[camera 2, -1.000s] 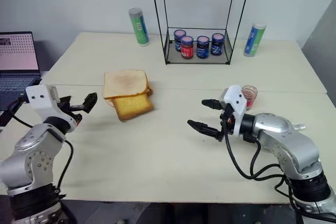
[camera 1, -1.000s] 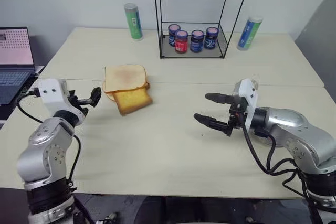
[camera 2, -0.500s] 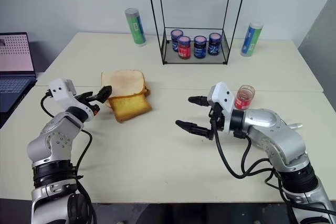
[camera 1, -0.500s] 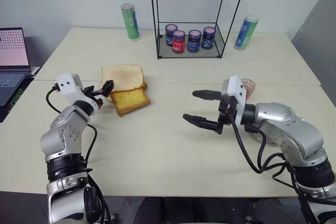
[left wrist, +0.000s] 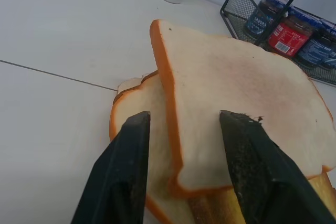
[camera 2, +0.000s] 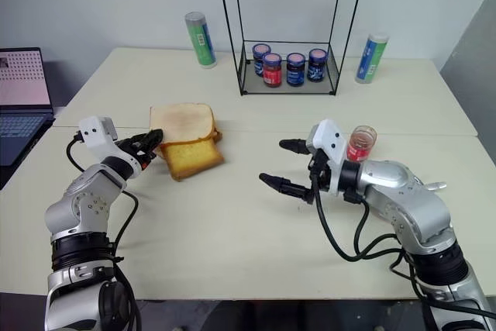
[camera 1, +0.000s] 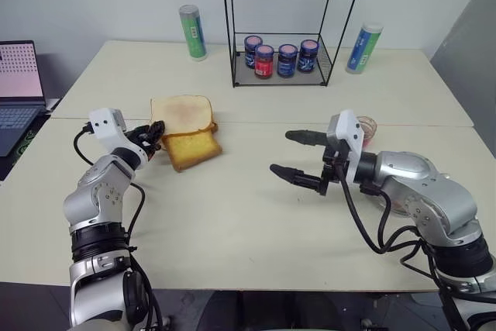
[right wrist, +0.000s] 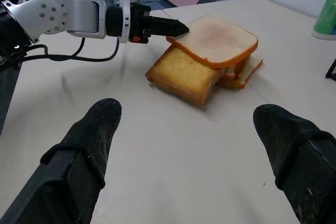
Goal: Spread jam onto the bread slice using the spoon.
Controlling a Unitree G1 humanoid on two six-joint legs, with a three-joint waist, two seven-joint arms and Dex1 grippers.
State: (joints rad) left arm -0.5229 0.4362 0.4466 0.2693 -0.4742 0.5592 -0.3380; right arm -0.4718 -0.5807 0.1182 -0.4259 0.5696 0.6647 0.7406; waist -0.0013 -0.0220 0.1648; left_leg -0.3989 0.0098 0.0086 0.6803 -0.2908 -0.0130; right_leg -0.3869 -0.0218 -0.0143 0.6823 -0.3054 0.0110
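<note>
Step in hand: left tool [left wrist: 181,145] partly closed, fingers straddling edge of top bread slice [left wrist: 236,87] on stack near tabletop's left edge; grip unconfirmed. Right tool [camera 2: 280,164] wide open, empty, mid-tabletop. Jam [camera 2: 362,143] toward right edge. Next: close firmly, lift slice clear.

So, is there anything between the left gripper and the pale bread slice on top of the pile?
No, nothing visible. The left gripper is already at the bread slice, with one black finger on each side of its near corner. The slice lies on the other slices.

Office or lab: laptop [camera 1: 19,87], plain tables [camera 1: 256,215]
</note>
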